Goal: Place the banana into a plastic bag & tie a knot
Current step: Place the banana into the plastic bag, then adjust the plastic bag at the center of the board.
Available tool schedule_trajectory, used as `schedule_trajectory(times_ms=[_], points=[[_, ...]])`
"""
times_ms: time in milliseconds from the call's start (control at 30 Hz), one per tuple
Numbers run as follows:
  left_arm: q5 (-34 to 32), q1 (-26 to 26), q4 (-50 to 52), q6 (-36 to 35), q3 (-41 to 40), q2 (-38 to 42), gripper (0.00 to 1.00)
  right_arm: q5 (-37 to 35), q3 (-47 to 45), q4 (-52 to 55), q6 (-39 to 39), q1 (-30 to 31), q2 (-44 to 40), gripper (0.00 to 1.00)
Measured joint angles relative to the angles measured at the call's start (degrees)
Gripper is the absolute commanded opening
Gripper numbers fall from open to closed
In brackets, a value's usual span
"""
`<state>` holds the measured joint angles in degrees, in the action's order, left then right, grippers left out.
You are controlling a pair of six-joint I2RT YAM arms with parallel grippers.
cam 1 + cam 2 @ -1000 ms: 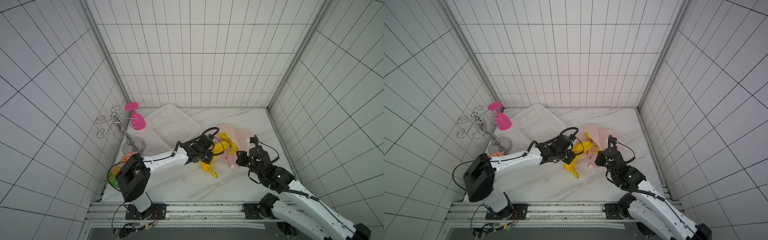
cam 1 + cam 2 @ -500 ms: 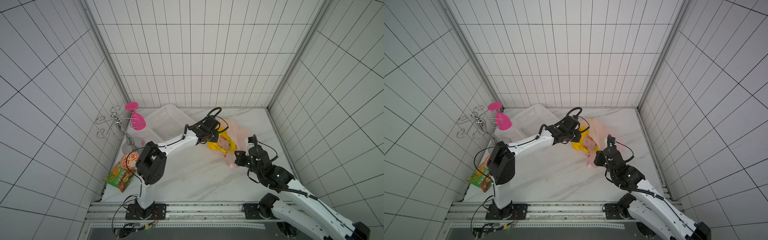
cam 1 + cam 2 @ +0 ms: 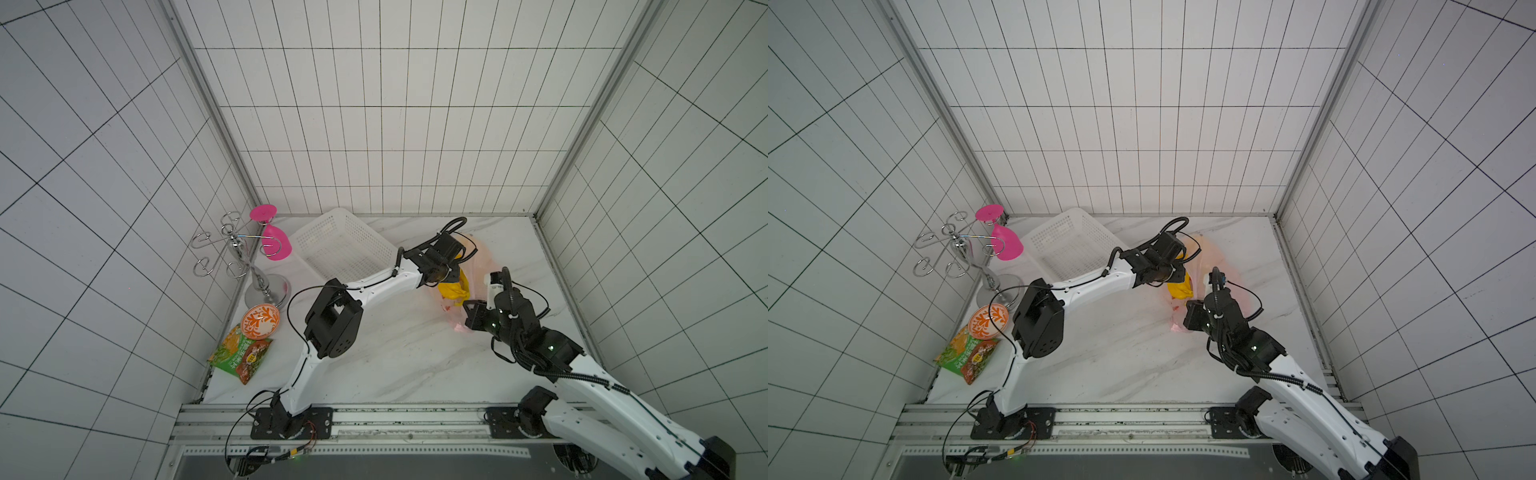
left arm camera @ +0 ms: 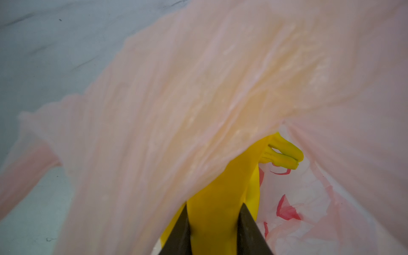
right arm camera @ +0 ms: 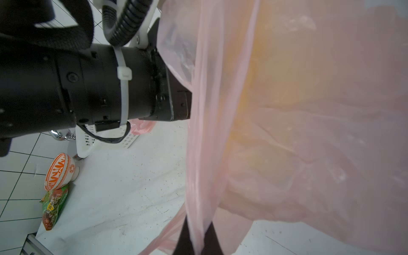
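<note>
While the left end effector [image 4: 214, 207] is clenched around the yellow banana [image 4: 238, 172], gripping it from both sides, the far end of the fruit sits under the lifted upper sheet of the plastic bag [image 4: 176, 99]. The lower sheet with its red print lies beneath it, so the banana looks partly inside the mouth and not yet fully in. The right end effector [image 5: 198, 223] is pinched tight on a gathered strip of the plastic bag's edge, holding that side up like a tent. In both top views the plastic bag lies on the bench [image 3: 395, 357] between the two arms, near the white basket [image 3: 340, 245]. To do this step well, the left arm should slide the banana low along the lower sheet toward the closed end. Meanwhile the right should hold the rim high and taut so the thin film does not drape over the wrist. Letting go is best left until the whole fruit is past the rim, and the retreat should follow the same line, or the clinging film may drag the banana back out. No knot shows yet, so the handles must stay free.
</note>
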<state>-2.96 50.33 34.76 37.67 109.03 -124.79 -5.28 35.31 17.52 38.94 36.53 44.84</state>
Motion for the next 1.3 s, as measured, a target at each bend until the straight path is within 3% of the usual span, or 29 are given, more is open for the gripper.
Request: schedule_trajectory(times_ms=[200, 333, 567, 733, 933, 1033, 1300], points=[[2.8, 1.8, -0.8, 0.8, -0.7, 0.0, 0.55, -1.4, 0.0, -0.2, 0.0, 0.0, -0.6, 0.0], [4.3, 2.6, -2.0, -1.0, -7.9, 2.1, 0.7, -3.2, 0.0, 0.2, 0.1, -0.2, -1.8, 0.0], [4.1, 2.7, -0.8, -5.2, -17.8, 12.9, 0.72, -5.8, 0.0, 2.5, -0.1, -2.1, -2.5, 0.0], [2.5, 2.8, -3.0, -10.0, -26.0, 29.9, 0.72, -6.3, 0.0, 3.5, -0.9, -4.3, -3.0, 0.0], [-6.3, 2.7, -8.2, -17.7, -40.2, 45.7, 0.72, -5.9, 0.0, 4.5, -1.8, -6.0, -3.5, 0.0], [-8.7, 1.1, -8.8, -19.5, -45.3, 46.9, 0.71, -5.4, 0.0, 4.6, -2.1, -6.6, -3.5, 0.0], [-3.4, -5.3, -8.8, -16.7, -46.8, 41.6, 0.66, -4.5, 0.0, 4.7, -2.8, -6.9, -3.5, 0.0]])
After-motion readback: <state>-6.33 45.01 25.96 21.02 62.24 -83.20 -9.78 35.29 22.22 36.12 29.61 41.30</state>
